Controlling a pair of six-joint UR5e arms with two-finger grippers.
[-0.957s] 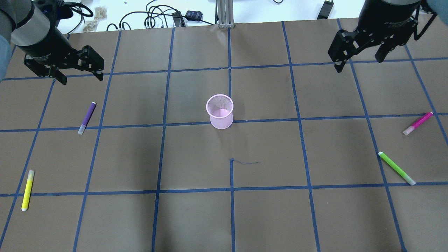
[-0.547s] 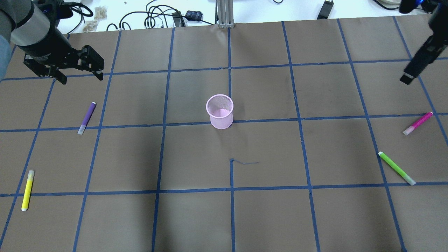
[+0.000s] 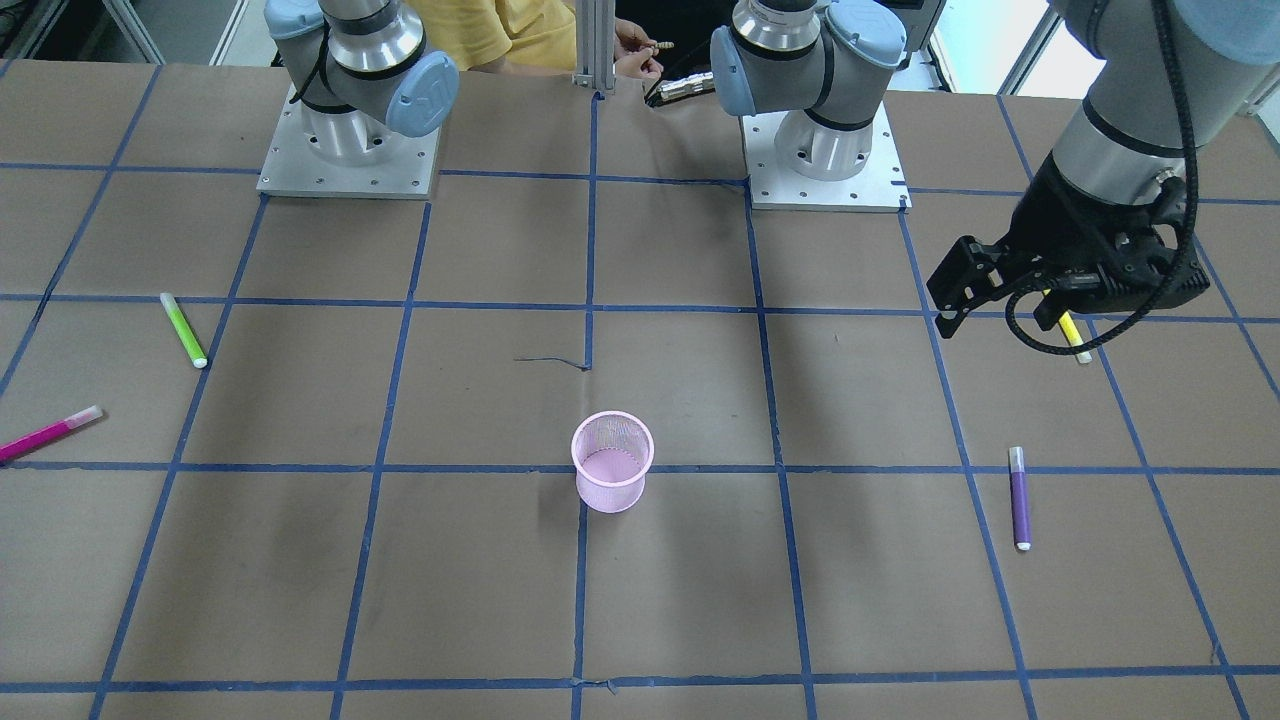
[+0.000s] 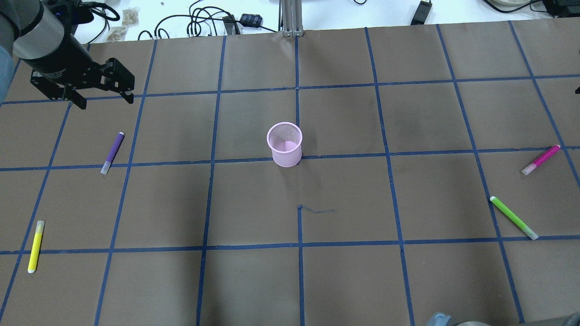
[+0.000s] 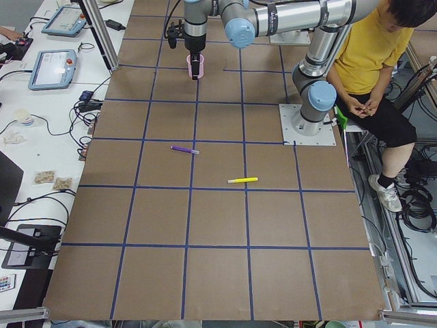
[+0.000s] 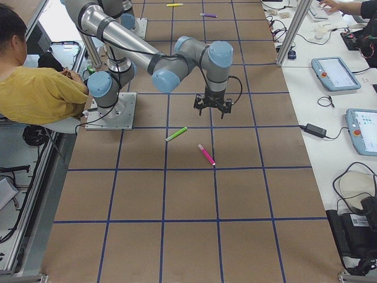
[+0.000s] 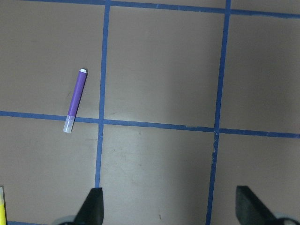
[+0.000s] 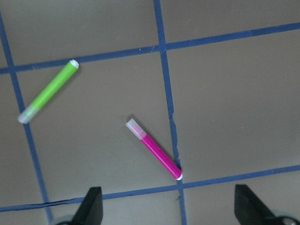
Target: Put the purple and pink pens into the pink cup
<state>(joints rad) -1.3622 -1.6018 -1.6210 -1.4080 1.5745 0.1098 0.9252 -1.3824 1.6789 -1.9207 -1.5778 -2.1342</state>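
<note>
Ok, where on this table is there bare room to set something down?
The squares on the robot's side of the pink cup lie bare, between the yellow pen and green pen. The ends are busier: purple pen left, pink pen right.

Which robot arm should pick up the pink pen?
The right one. The pink pen lies on the robot's right side, in the middle of the wrist view just ahead of the open right end effector. The left end effector hovers by the purple pen, on the other side of the pink cup.
</note>
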